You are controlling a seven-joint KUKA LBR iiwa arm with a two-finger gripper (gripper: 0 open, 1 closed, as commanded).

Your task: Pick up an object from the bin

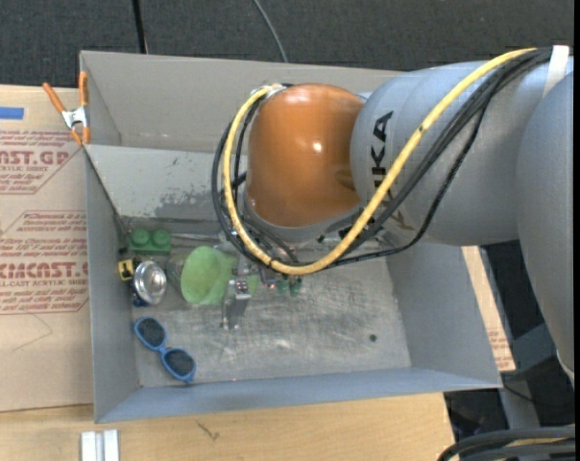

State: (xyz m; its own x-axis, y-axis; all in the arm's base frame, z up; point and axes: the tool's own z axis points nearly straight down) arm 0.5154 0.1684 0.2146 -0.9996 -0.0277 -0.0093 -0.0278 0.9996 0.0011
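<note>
Gripper (234,301) is hanging low just right of pale green rounded lump (205,275) lying left of centre, its spread impossible to tell, nothing seen held; I judge it is needing centring over lump before closing.

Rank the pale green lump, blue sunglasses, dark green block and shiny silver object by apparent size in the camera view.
1. pale green lump, the bulkiest.
2. blue sunglasses, longer but thin, so a close call.
3. dark green block and shiny silver object look about alike, so they are not ranked.
</note>
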